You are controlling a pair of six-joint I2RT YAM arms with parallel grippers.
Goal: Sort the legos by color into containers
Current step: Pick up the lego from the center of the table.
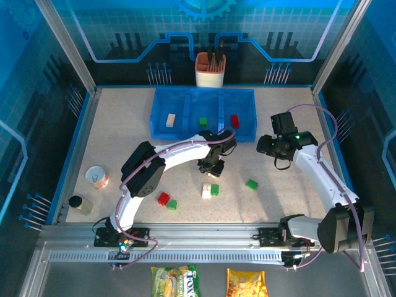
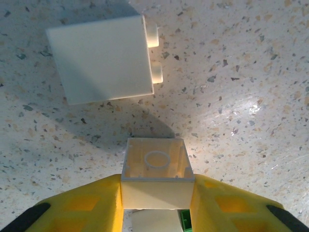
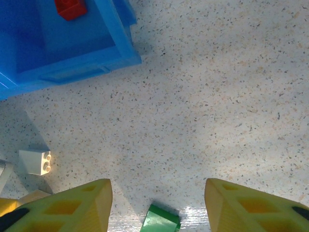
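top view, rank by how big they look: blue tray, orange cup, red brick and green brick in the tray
1. blue tray
2. orange cup
3. red brick and green brick, about alike

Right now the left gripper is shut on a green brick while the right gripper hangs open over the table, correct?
No: the left wrist view shows the left gripper shut on a cream brick, not green. The right gripper does hang open over the table.
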